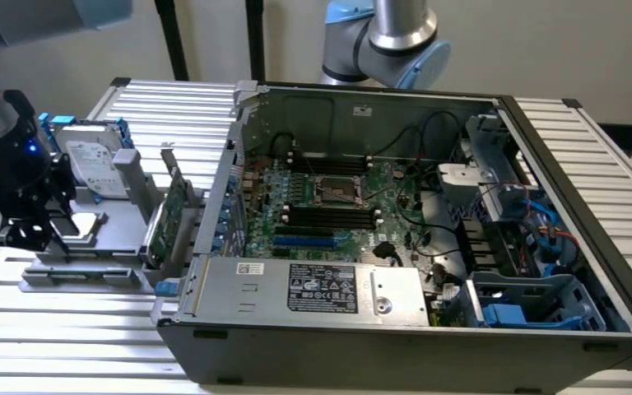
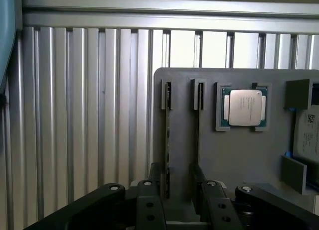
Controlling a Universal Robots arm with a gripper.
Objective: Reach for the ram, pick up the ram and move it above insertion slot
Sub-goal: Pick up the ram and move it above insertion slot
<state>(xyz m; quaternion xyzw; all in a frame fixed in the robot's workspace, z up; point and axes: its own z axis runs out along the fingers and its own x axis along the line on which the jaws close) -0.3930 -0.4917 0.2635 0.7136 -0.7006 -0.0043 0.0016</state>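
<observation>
Wrist view: jaws part open, positioned astride ram (image 2: 168,140) seated edge-up in gray holder (image 2: 239,155); off-centre closing judged likely to tilt stick, jam it in holder.

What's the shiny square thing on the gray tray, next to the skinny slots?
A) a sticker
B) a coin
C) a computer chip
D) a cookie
C: the computer chip has a silver metal lid on a green board and sits in a square pocket of the gray tray.
</observation>
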